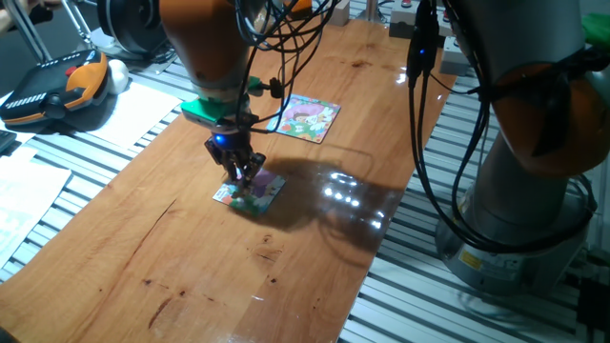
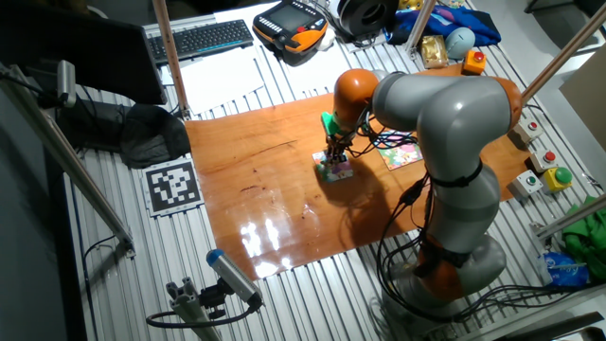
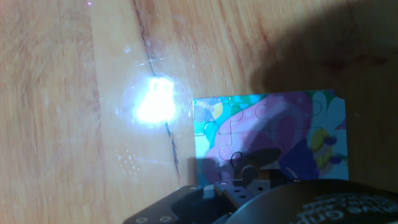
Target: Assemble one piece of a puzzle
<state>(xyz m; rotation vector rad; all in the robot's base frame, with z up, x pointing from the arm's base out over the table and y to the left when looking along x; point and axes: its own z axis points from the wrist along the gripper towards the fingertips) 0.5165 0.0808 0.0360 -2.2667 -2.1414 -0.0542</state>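
Wooden tabletop (image 1: 315, 200) carried the small square purple-pink cartoon puzzle (image 1: 255, 191). End effector (image 1: 242, 176) sat low on it; finger spacing couldn't be read. Tiny teal-white piece was held between the fingers. Judged: mid-insertion, seating unconfirmed.
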